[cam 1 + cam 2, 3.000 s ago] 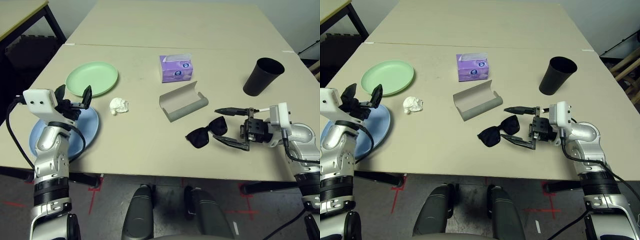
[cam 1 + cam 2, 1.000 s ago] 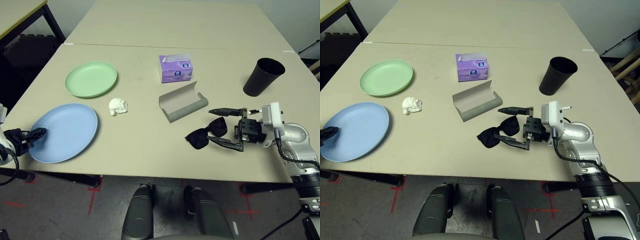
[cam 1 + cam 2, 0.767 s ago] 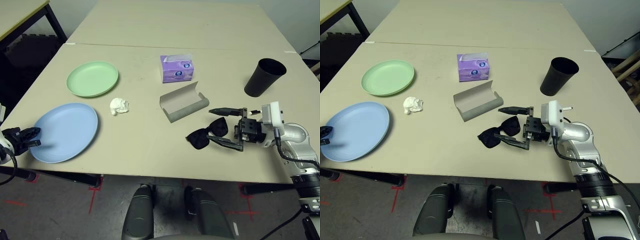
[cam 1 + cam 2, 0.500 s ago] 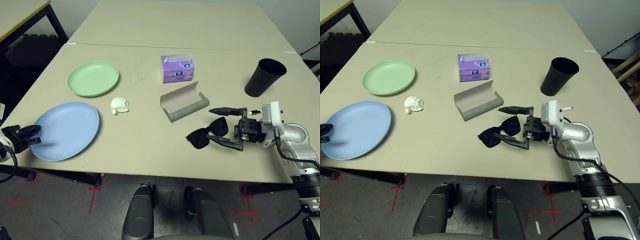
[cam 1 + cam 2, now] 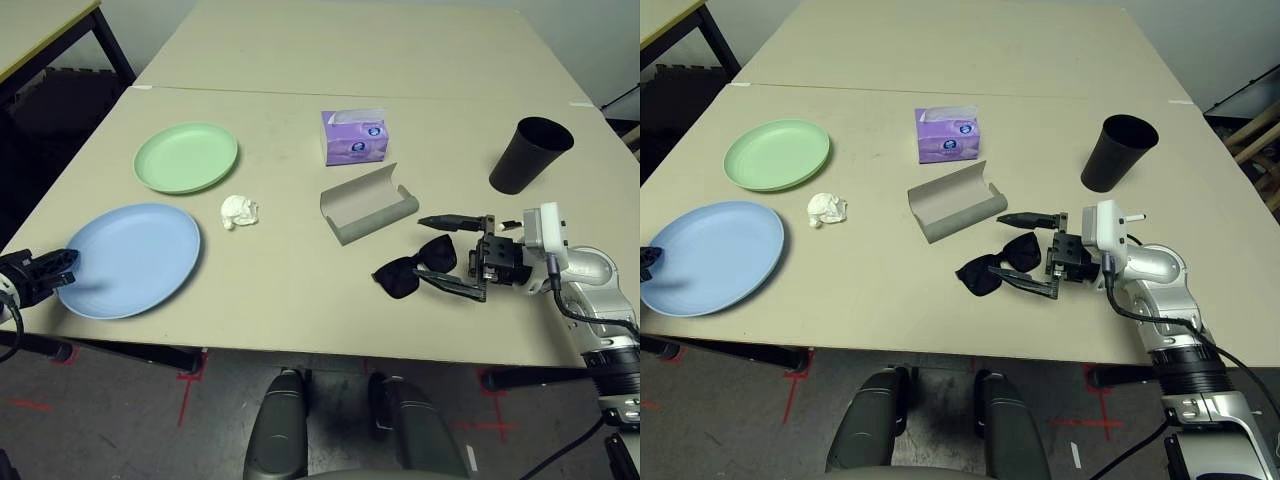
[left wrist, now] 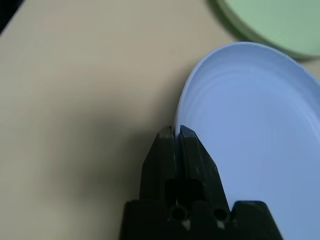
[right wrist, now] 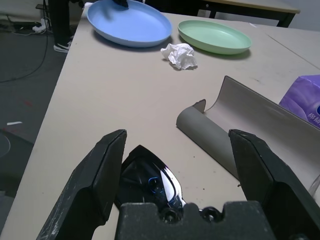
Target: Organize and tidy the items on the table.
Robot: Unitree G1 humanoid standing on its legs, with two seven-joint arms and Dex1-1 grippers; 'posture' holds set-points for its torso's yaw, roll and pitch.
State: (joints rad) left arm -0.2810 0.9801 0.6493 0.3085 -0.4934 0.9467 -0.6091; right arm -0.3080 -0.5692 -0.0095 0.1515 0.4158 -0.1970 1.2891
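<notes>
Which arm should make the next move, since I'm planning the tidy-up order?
Probably the left: its hand is shut on the blue plate's rim, near the green plate.

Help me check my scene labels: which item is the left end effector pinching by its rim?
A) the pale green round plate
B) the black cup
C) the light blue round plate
C: the left end effector is closed on the rim of the light blue round plate.

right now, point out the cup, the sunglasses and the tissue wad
cup (image 5: 520,165), left eye view, on its side wall
sunglasses (image 5: 400,278), left eye view, on a lens
tissue wad (image 7: 181,56), right wrist view, on its crumpled middle
</notes>
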